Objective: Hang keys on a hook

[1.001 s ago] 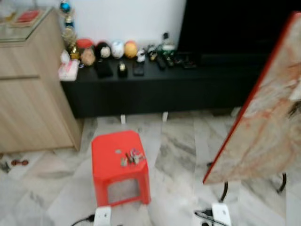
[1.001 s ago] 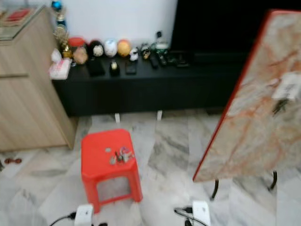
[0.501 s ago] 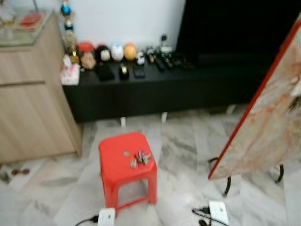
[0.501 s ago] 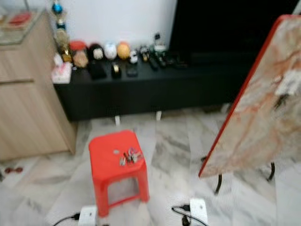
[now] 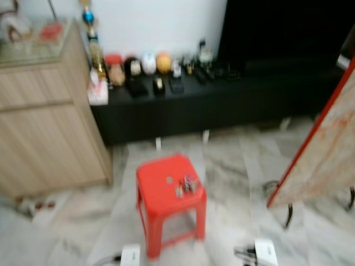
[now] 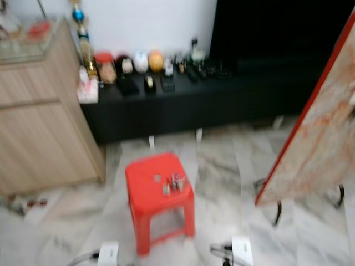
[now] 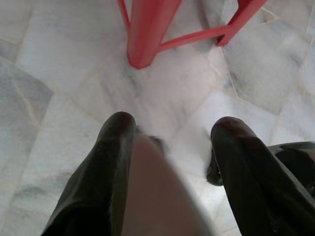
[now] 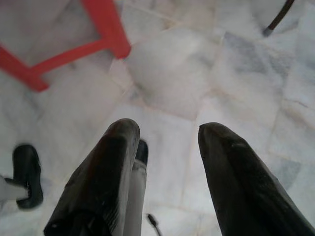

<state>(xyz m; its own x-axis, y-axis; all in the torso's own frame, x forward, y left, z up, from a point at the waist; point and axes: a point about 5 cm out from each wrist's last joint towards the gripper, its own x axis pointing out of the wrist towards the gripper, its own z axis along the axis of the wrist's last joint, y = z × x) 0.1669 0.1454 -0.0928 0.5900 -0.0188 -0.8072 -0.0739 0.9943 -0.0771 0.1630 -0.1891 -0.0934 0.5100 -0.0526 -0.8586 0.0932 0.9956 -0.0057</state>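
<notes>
Left tool [image 7: 170, 132] & right tool [image 8: 167, 130] agape, empty, low over floor; keys [image 5: 186, 185] atop red stool [image 5: 161, 191]

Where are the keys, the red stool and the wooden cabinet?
keys [image 5: 186, 185], left eye view, middle of the bunch.
red stool [image 5: 155, 185], left eye view, bare seat.
wooden cabinet [image 5: 44, 133], left eye view, front panel.
</notes>
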